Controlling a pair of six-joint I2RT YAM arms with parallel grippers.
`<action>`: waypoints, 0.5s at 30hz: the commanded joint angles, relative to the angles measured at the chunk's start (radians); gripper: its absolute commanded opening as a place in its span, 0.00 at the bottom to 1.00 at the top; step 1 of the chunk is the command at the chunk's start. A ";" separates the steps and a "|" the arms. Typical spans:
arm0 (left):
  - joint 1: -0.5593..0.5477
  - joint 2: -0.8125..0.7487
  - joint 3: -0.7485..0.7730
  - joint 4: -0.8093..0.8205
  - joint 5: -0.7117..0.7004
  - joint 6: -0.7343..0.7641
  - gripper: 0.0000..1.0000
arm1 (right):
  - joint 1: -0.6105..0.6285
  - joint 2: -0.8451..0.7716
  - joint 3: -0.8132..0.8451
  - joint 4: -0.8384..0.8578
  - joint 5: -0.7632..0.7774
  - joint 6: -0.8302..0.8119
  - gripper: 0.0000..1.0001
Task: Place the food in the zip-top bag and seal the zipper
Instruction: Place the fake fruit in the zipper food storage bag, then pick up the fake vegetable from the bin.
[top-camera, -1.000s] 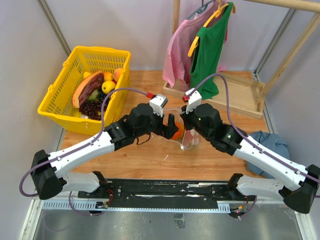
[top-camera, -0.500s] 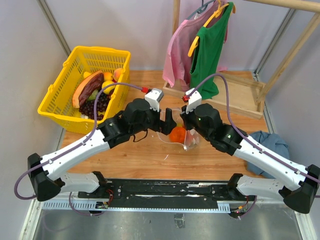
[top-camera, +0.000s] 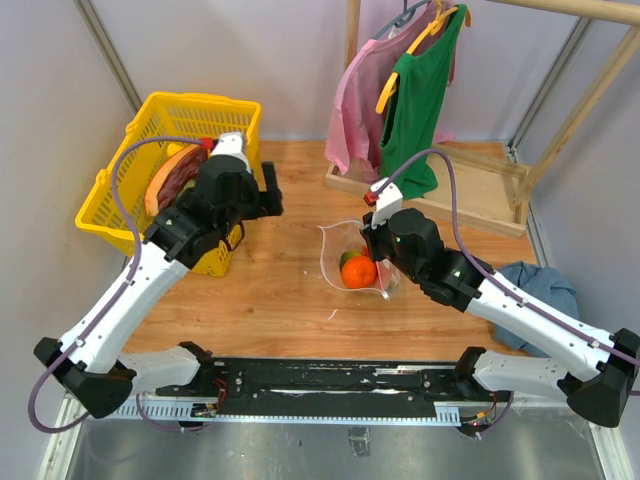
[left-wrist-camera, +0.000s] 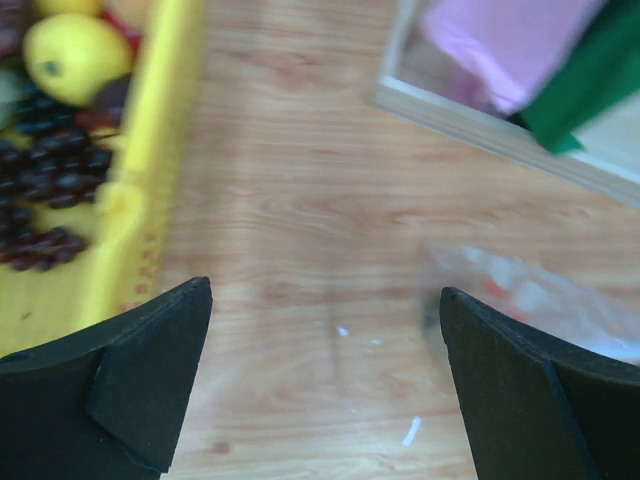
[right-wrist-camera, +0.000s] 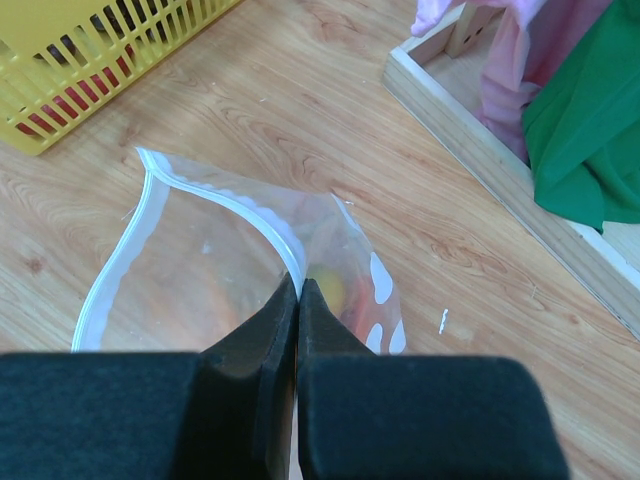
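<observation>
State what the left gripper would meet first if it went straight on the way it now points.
The open left gripper would likely meet the bare wooden table first, between the yellow basket and the zip-top bag, though depth is hard to judge.

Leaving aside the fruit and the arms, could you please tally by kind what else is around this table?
Yellow basket: 1
Zip-top bag: 1
Hanging garments: 2, a pink top and a green top
Crumpled blue cloth: 1
Total: 5
</observation>
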 joint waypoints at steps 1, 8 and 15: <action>0.190 -0.008 0.037 -0.088 0.013 0.014 0.99 | -0.012 -0.021 -0.009 0.030 0.020 -0.007 0.01; 0.489 0.078 0.059 -0.091 0.111 0.041 0.99 | -0.013 -0.011 -0.010 0.031 0.016 -0.014 0.01; 0.650 0.223 0.062 -0.082 0.174 0.083 0.99 | -0.014 -0.013 -0.012 0.035 0.001 -0.016 0.01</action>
